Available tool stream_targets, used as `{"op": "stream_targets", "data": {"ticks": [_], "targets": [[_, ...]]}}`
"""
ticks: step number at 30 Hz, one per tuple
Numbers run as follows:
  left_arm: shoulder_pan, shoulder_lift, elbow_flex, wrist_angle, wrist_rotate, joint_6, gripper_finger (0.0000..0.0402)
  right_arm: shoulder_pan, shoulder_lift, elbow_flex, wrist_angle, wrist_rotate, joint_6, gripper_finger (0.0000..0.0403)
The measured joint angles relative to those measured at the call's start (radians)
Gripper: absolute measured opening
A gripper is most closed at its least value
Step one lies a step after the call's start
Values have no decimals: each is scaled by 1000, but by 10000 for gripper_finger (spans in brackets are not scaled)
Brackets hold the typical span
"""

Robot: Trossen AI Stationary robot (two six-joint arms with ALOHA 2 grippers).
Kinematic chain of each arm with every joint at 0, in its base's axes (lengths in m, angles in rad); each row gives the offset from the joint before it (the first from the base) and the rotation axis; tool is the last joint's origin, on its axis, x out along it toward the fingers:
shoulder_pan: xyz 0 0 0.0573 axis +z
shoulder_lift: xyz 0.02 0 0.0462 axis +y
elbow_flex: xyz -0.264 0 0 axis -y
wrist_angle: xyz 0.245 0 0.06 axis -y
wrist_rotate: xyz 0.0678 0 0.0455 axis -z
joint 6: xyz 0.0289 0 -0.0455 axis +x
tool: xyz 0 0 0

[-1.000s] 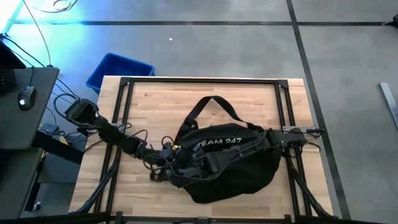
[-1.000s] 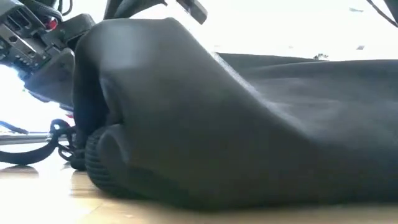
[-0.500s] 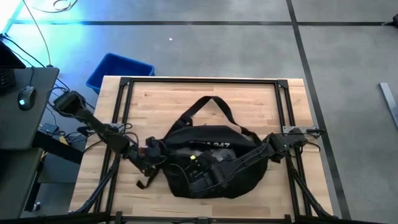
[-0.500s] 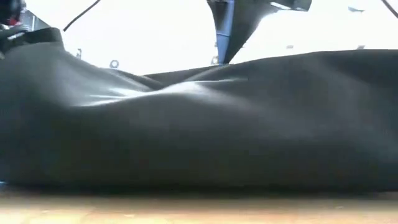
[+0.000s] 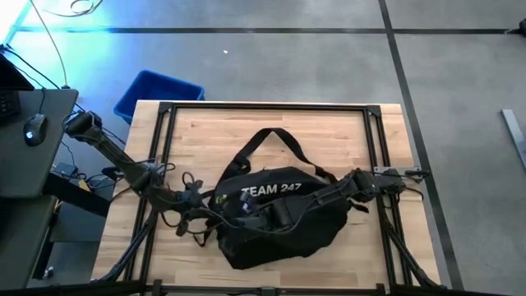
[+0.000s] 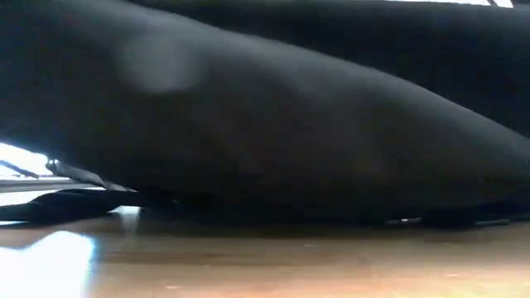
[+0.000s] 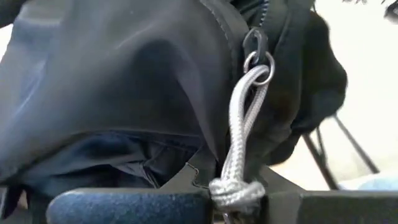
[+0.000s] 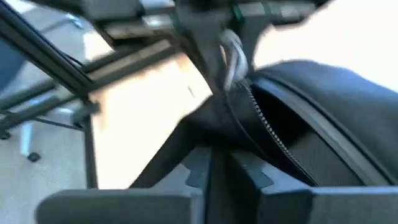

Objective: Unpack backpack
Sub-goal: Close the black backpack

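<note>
Backpack (image 5: pixel 279 222): black, lying mid-table on the wooden table (image 5: pixel 205 131), nearer the front edge, white "TEAM 247" lettering facing up, one long strap looped toward the far edge. Fills nearly the whole low view as dark fabric (image 6: pixel 273 124) resting on the boards.

Left gripper (image 5: pixel 220 205): at the bag's left end, fingers clamped shut on the grey zipper cord (image 7: pixel 239 146), which runs from a metal ring on the slider down to a knot pinched between the pads.

Right gripper (image 5: pixel 275 215): reaching in from the right across the bag's top, fingers pinched nearly together on black fabric (image 8: pixel 214 134) beside the zipper teeth; opposite gripper visible just beyond.
</note>
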Motion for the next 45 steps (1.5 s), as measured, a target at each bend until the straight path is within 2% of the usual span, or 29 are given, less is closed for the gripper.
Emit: {"op": "stream_targets", "data": {"ticks": [4,6,9,12,14,16,20,23,25,31,40,45], "targets": [[1,-39,0,-3,-6,3,0,-27,-14,-1,79,-55,-112,92],[1,-42,1,-18,-12,-5,0,-36,-19,-1,81,-122,-176,128],[4,-40,2,-53,-14,-39,0,-45,-43,0,-86,-183,-181,176],[7,-41,3,-103,7,-87,0,-47,-54,1,-321,-154,-97,210],[6,-44,3,-126,18,-119,0,-47,-51,-1,-392,-156,-57,222],[6,-47,3,-153,26,-160,0,-48,-52,-1,-365,-169,-36,226],[9,-47,3,-198,27,-182,0,-37,-76,1,-132,-188,-130,224],[21,-47,3,-220,27,-213,0,-29,-82,1,24,-164,-219,223],[26,-46,3,-217,31,-230,0,-35,-76,1,64,-124,-247,222],[46,-46,3,-182,29,-351,0,-71,-66,-17,68,-46,-360,222],[86,-46,3,-79,64,-410,0,-125,-37,-17,74,-200,-524,222],[107,-46,20,-81,110,-409,0,-133,-5,-17,7,-161,-488,221]]}}
